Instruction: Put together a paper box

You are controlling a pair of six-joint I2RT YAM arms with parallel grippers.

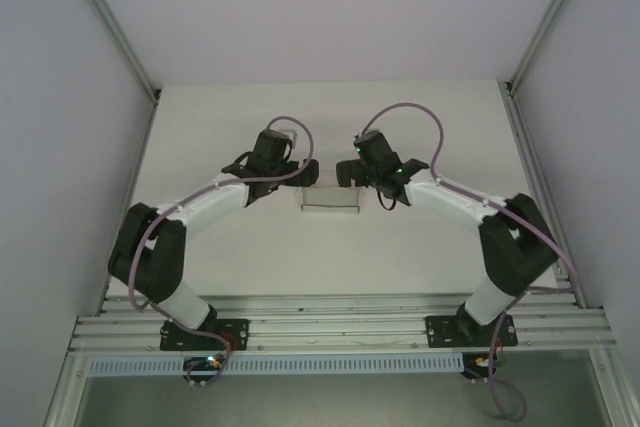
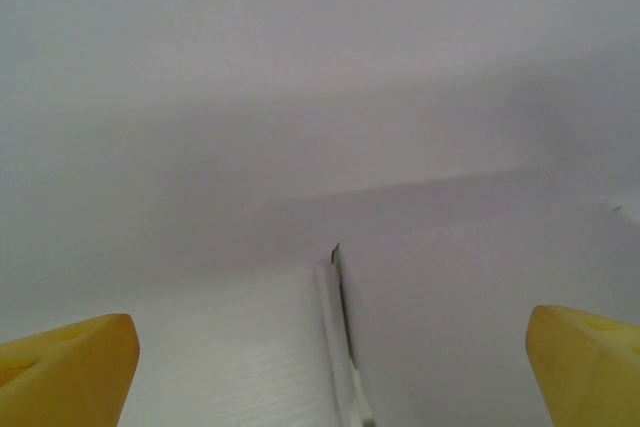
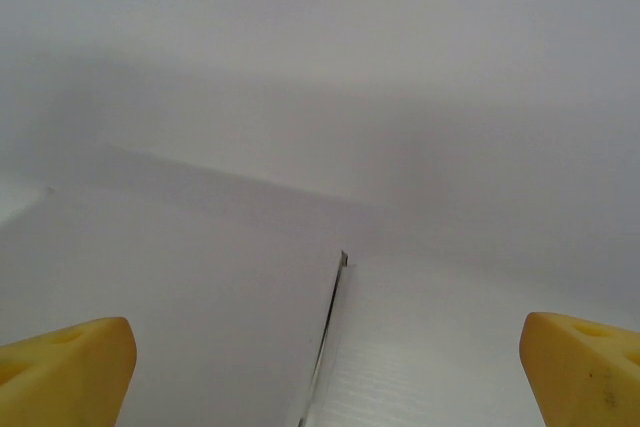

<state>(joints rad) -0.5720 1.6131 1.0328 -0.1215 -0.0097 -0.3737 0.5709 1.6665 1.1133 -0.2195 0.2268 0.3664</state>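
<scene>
Top view: the paper box is sitting on the table as a low white rectangle, midway between the two arms. The left gripper is hovering at the box's far-left corner and the right gripper at its far-right corner, both just beside it. Can't tell at this size whether either is touching. Left wrist: the yellow fingertips are standing spread wide either side of a box edge, gripping nothing. The box's smooth white panel is lying below the gripper, right of that edge. Right wrist: the fingertips are likewise standing fully apart, holding nothing. The box's panel is lying below the gripper, left of the edge running up between the fingertips.
</scene>
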